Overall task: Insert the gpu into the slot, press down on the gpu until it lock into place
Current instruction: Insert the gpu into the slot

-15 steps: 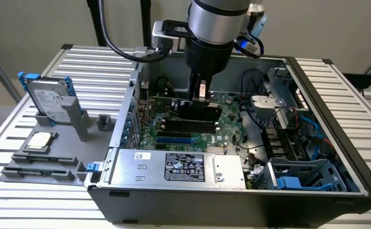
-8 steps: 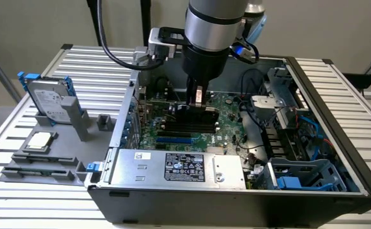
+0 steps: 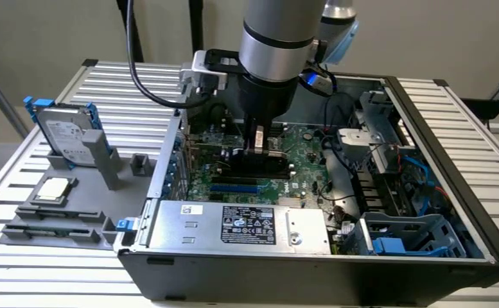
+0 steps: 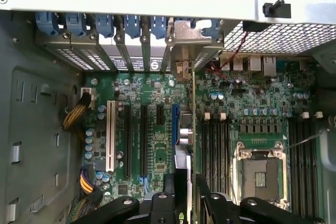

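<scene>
The hand (image 4: 186, 183) hangs low inside the open black computer case (image 3: 420, 269), fingers only partly open astride the gpu (image 4: 192, 109) – a thin black card with a green board edge. The card stands on edge along the narrow bright-blue slot (image 4: 175, 121), its bracket towards the rear openings, probably so it can be pushed straight down; whether it is fully seated I cannot tell. The black memory slots (image 4: 215, 140) crowd one side, and the grey power-supply box (image 3: 241, 224) sits near.

I see the thin black expansion card with a green board edge (image 4: 192, 129) standing upright, edge-on, just beside the long bright-blue plastic connector strip (image 4: 175, 124).
</scene>
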You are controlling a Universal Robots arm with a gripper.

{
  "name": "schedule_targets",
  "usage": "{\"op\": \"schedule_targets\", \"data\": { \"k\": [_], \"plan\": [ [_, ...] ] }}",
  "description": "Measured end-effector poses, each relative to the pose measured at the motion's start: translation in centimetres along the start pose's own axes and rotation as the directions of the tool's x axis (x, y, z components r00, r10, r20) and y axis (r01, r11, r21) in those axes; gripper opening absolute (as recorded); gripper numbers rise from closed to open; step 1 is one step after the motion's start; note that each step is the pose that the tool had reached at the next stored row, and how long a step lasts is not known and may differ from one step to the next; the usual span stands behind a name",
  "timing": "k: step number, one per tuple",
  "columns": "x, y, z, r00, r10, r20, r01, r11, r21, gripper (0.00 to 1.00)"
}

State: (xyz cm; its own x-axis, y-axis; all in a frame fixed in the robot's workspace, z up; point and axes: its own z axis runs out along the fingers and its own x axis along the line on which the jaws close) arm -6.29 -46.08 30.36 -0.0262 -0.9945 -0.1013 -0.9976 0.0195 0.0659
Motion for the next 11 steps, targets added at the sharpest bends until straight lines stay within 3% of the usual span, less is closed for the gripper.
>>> {"op": "schedule_targets", "data": {
  "k": [11],
  "plan": [
    [0.4,0.42,2.01,0.9999,-0.014,-0.0008,0.014,0.9999,-0.0014,0.26]
  ]
}}
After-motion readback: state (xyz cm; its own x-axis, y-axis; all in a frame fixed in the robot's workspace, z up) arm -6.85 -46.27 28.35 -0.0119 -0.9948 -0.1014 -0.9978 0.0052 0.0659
